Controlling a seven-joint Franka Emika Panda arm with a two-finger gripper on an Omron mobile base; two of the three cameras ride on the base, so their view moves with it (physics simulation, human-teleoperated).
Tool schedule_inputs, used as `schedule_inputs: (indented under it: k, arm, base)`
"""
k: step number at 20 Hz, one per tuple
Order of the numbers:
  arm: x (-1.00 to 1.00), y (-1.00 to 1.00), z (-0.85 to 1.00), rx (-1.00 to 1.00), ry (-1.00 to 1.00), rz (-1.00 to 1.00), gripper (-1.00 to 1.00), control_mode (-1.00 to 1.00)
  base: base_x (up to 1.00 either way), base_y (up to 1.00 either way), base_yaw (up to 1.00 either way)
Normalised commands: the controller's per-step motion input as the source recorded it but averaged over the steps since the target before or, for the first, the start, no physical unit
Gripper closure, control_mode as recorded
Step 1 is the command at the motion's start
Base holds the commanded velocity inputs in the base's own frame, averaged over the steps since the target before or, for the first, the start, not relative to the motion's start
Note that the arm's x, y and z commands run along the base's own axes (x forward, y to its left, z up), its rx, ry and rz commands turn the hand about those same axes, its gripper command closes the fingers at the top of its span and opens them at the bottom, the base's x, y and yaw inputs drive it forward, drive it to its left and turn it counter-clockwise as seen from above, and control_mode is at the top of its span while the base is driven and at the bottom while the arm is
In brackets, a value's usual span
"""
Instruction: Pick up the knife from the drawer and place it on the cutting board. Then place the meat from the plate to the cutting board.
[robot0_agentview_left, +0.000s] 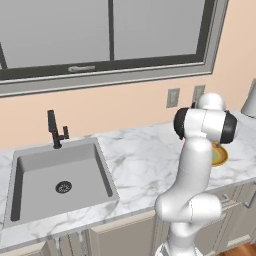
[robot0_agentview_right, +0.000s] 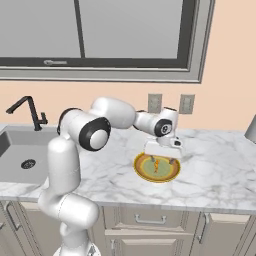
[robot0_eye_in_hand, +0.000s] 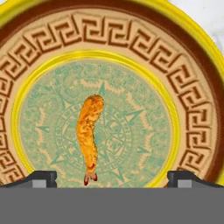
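L base view: white arm blocks most of the work area; plate (robot0_agentview_left: 220, 156) peeks out just behind its upper link, on the marble counter (robot0_agentview_left: 140, 160), sink (robot0_agentview_left: 60, 180) well off to the side. R base view: gripper (robot0_agentview_right: 161, 161) points down right over the plate (robot0_agentview_right: 156, 168), jaws spread wide, one tip near each side of the plate centre, nothing pinched; meat (robot0_agentview_right: 157, 164) lies on the plate between and below the tips, not touching them. Hand view: meat (robot0_eye_in_hand: 89, 135), an orange elongated piece, lies on the plate's green centre (robot0_eye_in_hand: 131, 131), between the two tips, closer to the tip on the view's left; both tips well clear of it.
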Motion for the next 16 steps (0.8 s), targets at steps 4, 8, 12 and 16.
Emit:
schedule_inputs:
  k: [4,8,12,16]
  arm:
    - [0.00,0.12,0.00,0.00,0.00,0.02,-1.00,-1.00]
    - [0.00,0.01,-0.01,0.00,0.00,0.04,-1.00,-1.00]
    - [-0.03,0.00,-0.14,0.00,0.00,0.06,-1.00,-1.00]
    - [-0.05,0.02,-0.28,0.01,0.00,0.08,-1.00,-1.00]
  base:
    - [0.00,0.00,0.00]
    - [0.00,0.00,0.00]
    - [0.00,0.00,0.00]
    - [0.00,0.00,0.00]
